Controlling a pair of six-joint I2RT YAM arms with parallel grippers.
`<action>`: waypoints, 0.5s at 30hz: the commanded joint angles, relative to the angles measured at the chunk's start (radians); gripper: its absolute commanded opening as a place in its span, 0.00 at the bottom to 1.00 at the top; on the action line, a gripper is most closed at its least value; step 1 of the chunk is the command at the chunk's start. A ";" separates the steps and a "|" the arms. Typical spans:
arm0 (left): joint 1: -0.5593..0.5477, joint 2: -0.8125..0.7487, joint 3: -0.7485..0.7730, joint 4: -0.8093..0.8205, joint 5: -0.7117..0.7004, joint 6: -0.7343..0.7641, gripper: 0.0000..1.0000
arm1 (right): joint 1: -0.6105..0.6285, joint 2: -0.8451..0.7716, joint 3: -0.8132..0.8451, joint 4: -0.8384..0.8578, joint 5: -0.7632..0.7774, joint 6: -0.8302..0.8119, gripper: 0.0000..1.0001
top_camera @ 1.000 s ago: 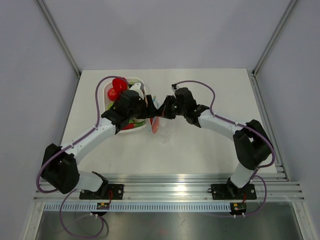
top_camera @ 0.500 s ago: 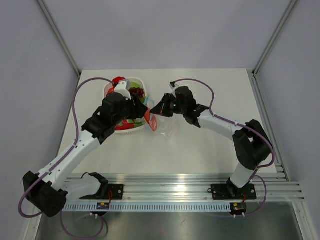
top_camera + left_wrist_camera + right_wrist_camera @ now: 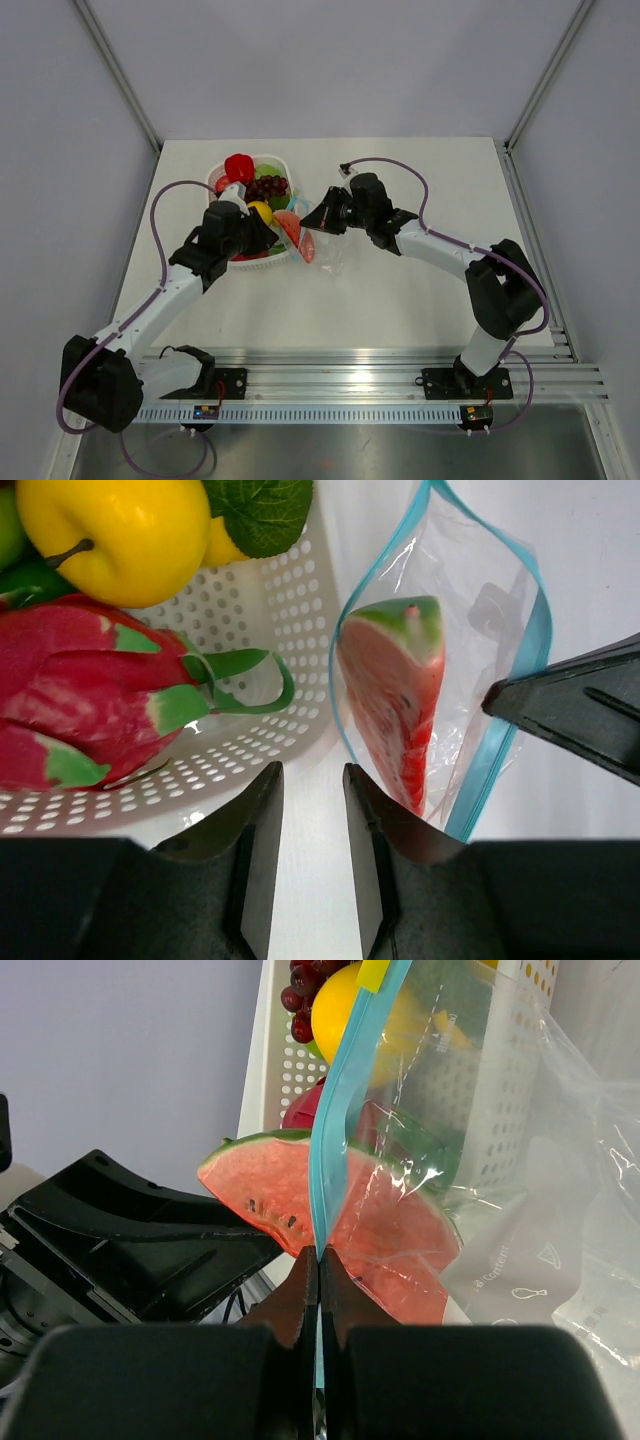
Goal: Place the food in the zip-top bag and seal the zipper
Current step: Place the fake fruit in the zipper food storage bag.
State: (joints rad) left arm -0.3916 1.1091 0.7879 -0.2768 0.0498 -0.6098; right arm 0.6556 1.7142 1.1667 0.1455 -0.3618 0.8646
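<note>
Right gripper point(image 3: 318, 1260) pressed shut on the pale blue-teal zipper strip point(image 3: 328, 1140); left gripper point(image 3: 312, 780) slightly parted, nothing held.
The clear crinkly zip-top bag point(image 3: 485, 615) is held open beside the white slotted basket point(image 3: 270, 620), with a red watermelon wedge point(image 3: 395, 695) lodged in its mouth. Loading is judged under way; next, the watermelon wedge must be worked fully into the bag.

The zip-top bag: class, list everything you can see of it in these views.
The zip-top bag is a clear, crinkly plastic pouch with faint printed marks and a pale teal zipper along its mouth. The mouth gapes open, and a watermelon slice sits partly inside it. The right gripper is shut on the zipper, pinching that edge. The bag rests on the white table beside the white basket; whether bag and basket touch is unclear.
</note>
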 commanded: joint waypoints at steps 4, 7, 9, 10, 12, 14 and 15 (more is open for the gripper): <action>0.003 0.040 0.002 0.143 0.093 -0.036 0.35 | 0.012 -0.001 0.047 0.032 -0.022 0.002 0.00; 0.003 0.050 -0.001 0.160 0.096 -0.041 0.36 | 0.012 0.001 0.048 0.029 -0.022 0.001 0.00; 0.003 0.075 -0.001 0.166 0.105 -0.039 0.36 | 0.012 0.002 0.048 0.029 -0.020 -0.001 0.00; 0.003 0.084 -0.001 0.169 0.108 -0.039 0.36 | 0.012 0.001 0.048 0.031 -0.020 -0.001 0.00; 0.003 0.110 -0.004 0.192 0.120 -0.042 0.36 | 0.012 0.002 0.048 0.032 -0.025 0.002 0.00; 0.003 0.130 -0.004 0.208 0.133 -0.048 0.35 | 0.012 0.002 0.048 0.034 -0.023 0.002 0.00; 0.003 0.141 -0.003 0.220 0.143 -0.048 0.34 | 0.012 0.001 0.047 0.034 -0.026 0.004 0.00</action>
State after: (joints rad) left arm -0.3908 1.2278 0.7879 -0.1444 0.1467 -0.6479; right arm 0.6556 1.7164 1.1690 0.1448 -0.3618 0.8646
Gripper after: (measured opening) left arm 0.345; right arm 0.011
